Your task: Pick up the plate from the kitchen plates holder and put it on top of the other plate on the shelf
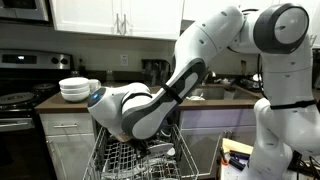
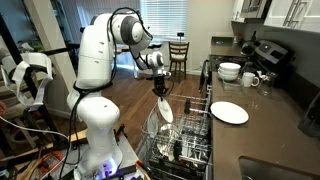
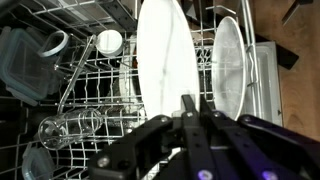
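Observation:
My gripper (image 3: 187, 104) is shut on the top rim of a white plate (image 3: 163, 55) that stands on edge. In an exterior view the gripper (image 2: 160, 92) holds this plate (image 2: 165, 113) just above the pulled-out grey wire dish rack (image 2: 192, 140). The rack also shows in the wrist view (image 3: 90, 110) and in an exterior view (image 1: 118, 160). A second white plate (image 3: 228, 65) stands in the rack's tines beside the held one. The small flat white plate (image 2: 229, 112) lies on the dark brown countertop (image 2: 275, 130).
A stack of white bowls (image 2: 230, 71) and a mug (image 2: 250, 79) stand farther along the countertop; the bowls also show in an exterior view (image 1: 73, 88). Glasses (image 3: 62, 130) and a dark container (image 3: 20, 60) lie in the rack. A stove (image 1: 15, 100) adjoins the counter.

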